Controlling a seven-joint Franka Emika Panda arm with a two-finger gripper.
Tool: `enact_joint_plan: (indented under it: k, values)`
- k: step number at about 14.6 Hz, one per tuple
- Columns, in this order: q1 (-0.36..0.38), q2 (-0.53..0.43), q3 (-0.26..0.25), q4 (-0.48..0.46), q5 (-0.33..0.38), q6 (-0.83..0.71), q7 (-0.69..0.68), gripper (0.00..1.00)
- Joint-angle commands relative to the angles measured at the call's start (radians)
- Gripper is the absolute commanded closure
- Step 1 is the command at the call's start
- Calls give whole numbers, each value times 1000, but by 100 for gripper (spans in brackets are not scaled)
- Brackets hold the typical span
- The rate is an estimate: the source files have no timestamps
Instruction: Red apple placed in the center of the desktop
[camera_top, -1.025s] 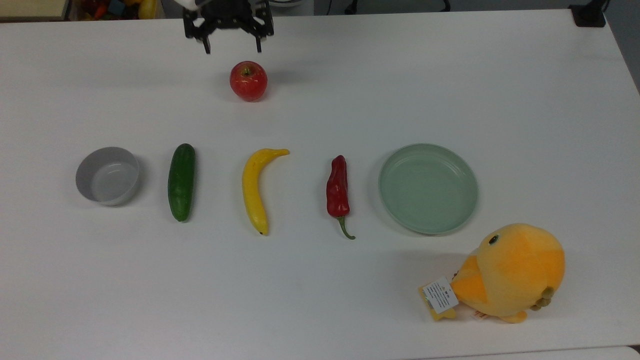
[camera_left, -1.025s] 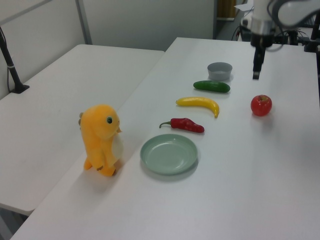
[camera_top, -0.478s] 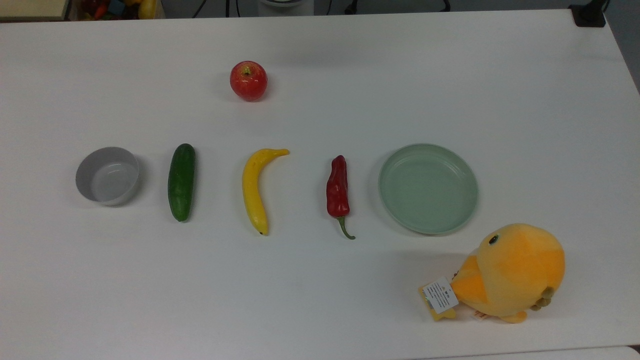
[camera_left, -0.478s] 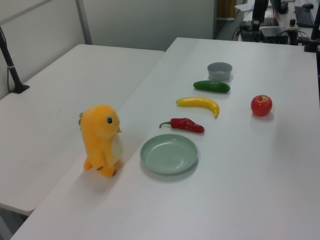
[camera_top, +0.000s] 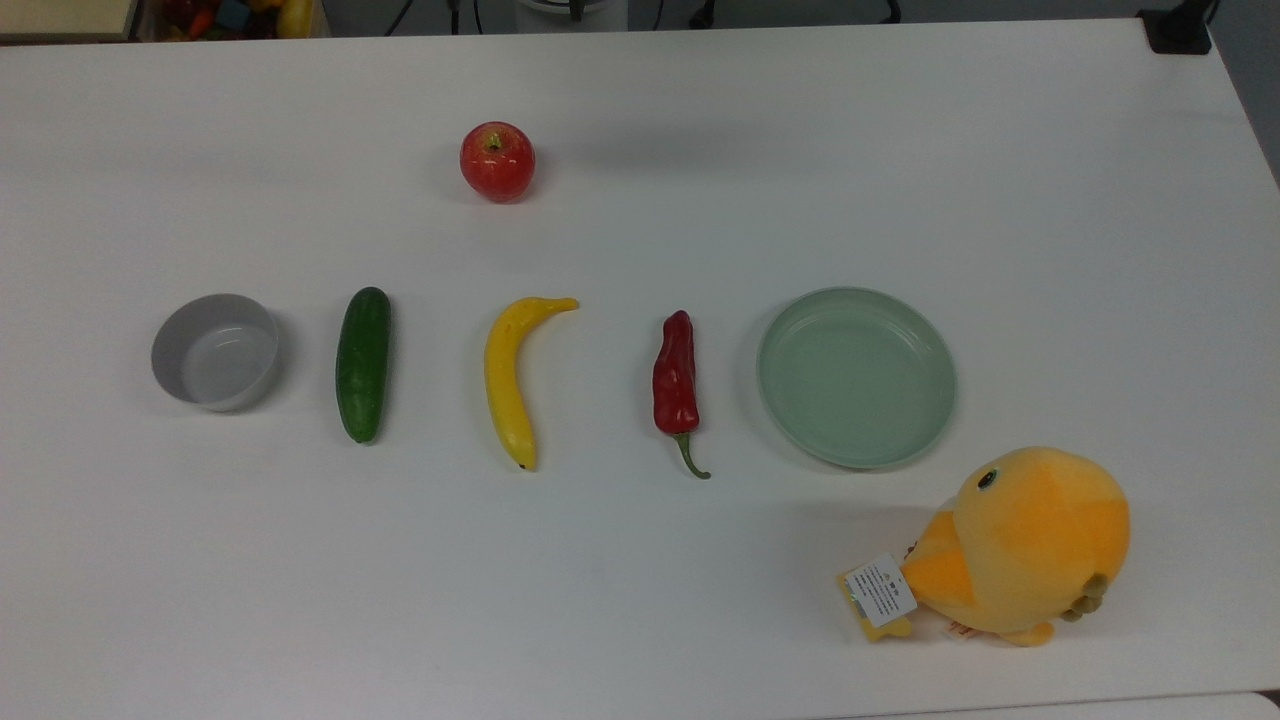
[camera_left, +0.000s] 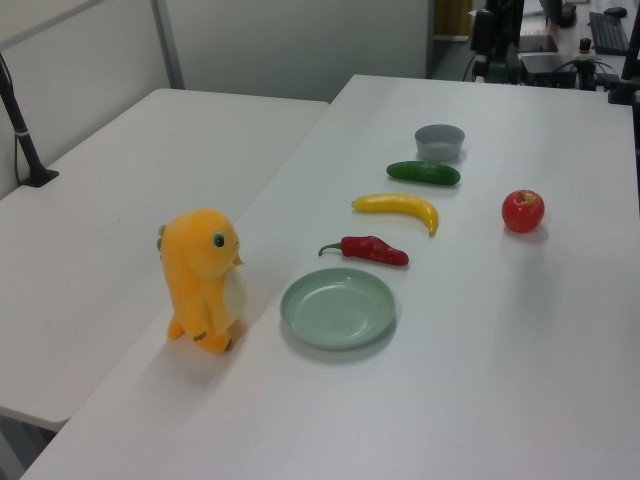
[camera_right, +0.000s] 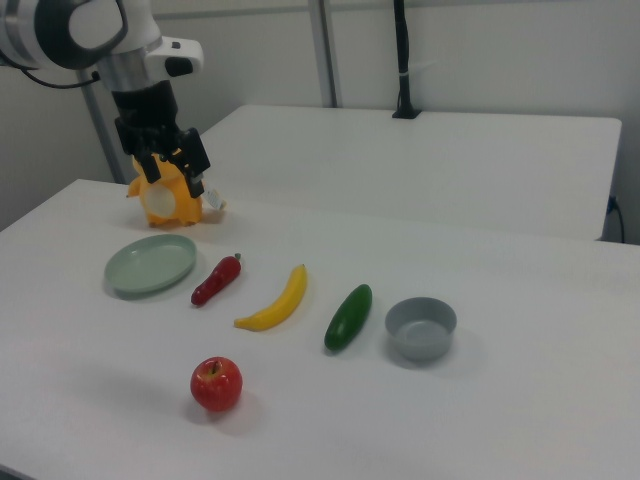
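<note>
We see the large plain white rectangular worktop (camera_top: 640, 600) carrying everything. Next in size is the orange and yellow plush chick (camera_top: 1020, 545), standing near the top view's lower right corner with a white paper tag at its side. Just up and to the top view's left of it lies the shallow pale green round plate (camera_top: 857, 376), empty. A row runs from the plate toward the top view's left: the long red chili pepper with a green stem (camera_top: 676, 385), the curved yellow banana (camera_top: 510, 375), the dark green cucumber (camera_top: 363, 362) and the small grey round bowl (camera_top: 215, 350), each apart from its neighbour.

In the right view the robot's black two-finger tool (camera_right: 172, 165) hangs raised above the worktop, in front of the plush chick, well apart from the fruit; its fingers are apart.

The small round glossy red apple (camera_top: 497, 161) sits alone on the worktop, beyond the row toward the top view's upper edge, roughly in line with the banana, stem dimple upward, touching nothing else.
</note>
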Motion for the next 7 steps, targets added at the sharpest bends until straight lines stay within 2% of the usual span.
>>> enact_joint_plan:
  k: [1,7]
  values:
    - [-6,12,-6,10,6,34,-141,0]
    - [-8,2,-7,10,8,24,-153,0]
